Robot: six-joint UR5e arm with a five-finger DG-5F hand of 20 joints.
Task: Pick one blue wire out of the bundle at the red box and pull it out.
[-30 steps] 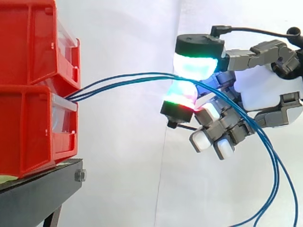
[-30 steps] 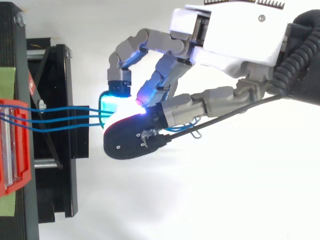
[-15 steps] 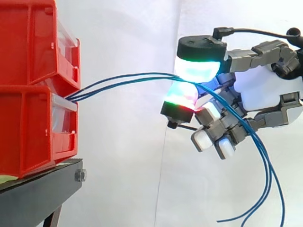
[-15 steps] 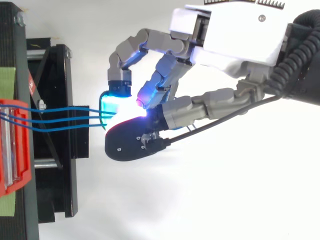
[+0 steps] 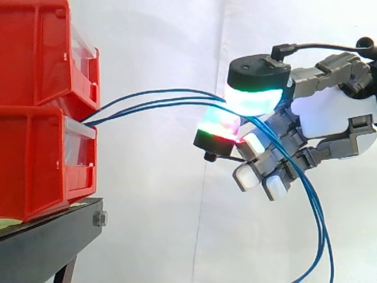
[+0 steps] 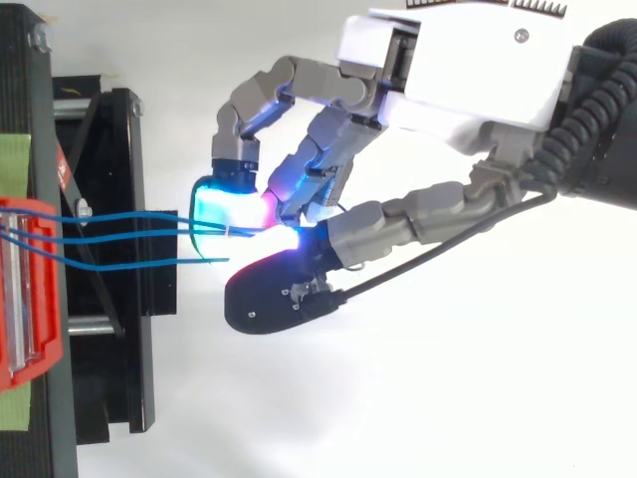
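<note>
Three blue wires (image 5: pixel 177 90) leave the gap between two stacked red bins (image 5: pixel 35 159) and arch right to my hand (image 5: pixel 330 118). The hand is shut on them: a green-cyan glowing pad (image 5: pixel 256 99) presses from above and a red-green pad (image 5: pixel 219 125) from below. Behind the pinch the wires drop in a loop toward the lower right (image 5: pixel 318 230). From above, two wires (image 6: pixel 119 236) run into the cyan pad (image 6: pixel 221 204). The third wire (image 6: pixel 149 265) lies apart, and its visible run stops at the dark thumb tip (image 6: pixel 274 294). The hand (image 6: pixel 458 70) reaches in from the right.
The red bins (image 6: pixel 30 289) sit on a black stand (image 5: pixel 47 242) at the left edge. A white curtain hangs behind. To the right of the stand and below the hand is open space, crossed by the hanging wire ends.
The thumb has shifted right and away from the other pads. One wire has dropped apart from the other two in the top view. The hanging wire loop has swung in under the hand.
</note>
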